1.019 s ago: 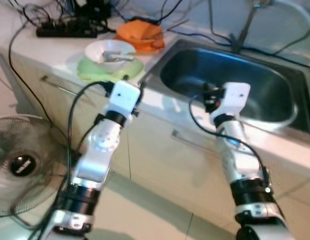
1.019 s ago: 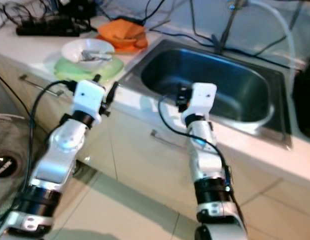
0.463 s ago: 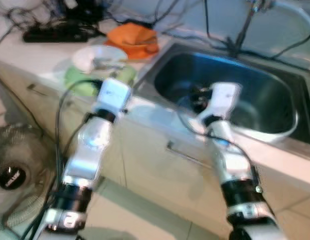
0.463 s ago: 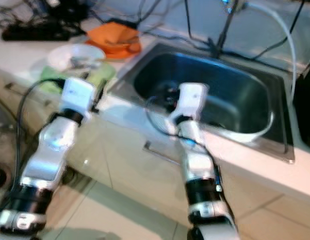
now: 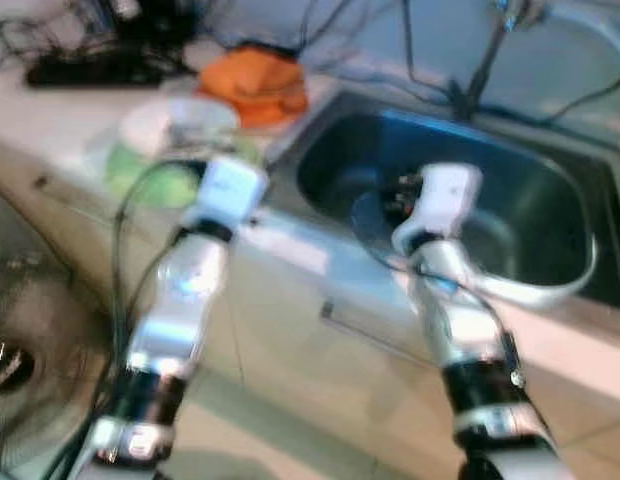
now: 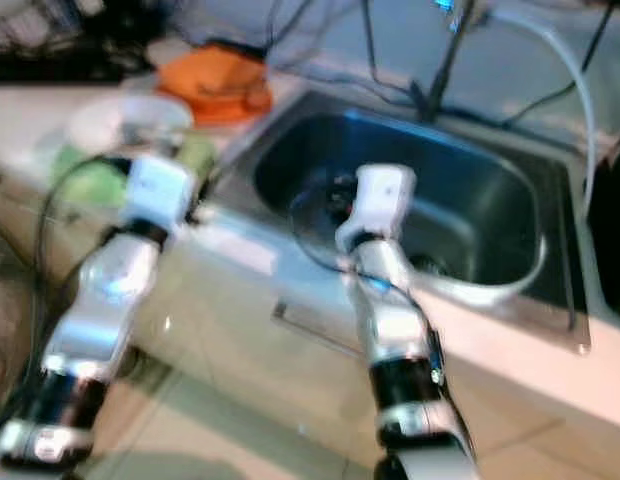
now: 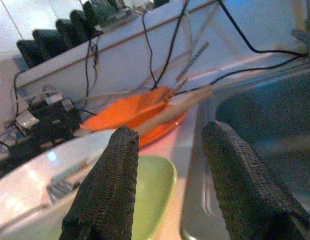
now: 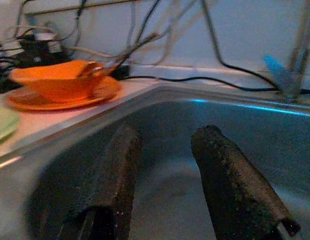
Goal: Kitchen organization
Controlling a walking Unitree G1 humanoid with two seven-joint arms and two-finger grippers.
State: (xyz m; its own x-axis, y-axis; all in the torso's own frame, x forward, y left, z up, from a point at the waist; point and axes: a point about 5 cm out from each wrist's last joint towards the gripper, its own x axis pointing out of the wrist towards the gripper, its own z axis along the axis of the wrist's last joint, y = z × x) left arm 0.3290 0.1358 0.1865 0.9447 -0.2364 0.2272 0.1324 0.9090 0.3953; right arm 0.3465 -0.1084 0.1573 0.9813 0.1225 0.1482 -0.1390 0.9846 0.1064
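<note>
A white bowl (image 5: 180, 118) holding a utensil rests on a green plate (image 5: 140, 172) on the counter. Behind them an orange bowl (image 5: 255, 75) with chopsticks (image 7: 180, 104) sits on an orange plate (image 8: 60, 98). My left gripper (image 7: 170, 165) is open and empty, close above the green plate's (image 7: 152, 182) rim next to the sink edge. My right gripper (image 8: 167, 170) is open and empty too, held over the steel sink (image 5: 535, 200) near its front wall. The eye views are blurred.
A faucet (image 5: 490, 50) and hose rise behind the sink. A black power strip (image 5: 80, 70) and tangled cables line the back of the counter. Cabinet doors with a handle (image 5: 360, 335) lie below the counter, and a floor fan (image 5: 10, 350) stands at the lower left.
The whole picture has shifted and blurred, so the camera moved. Both arms now reach a little farther over the counter edge, the right one deeper over the sink.
</note>
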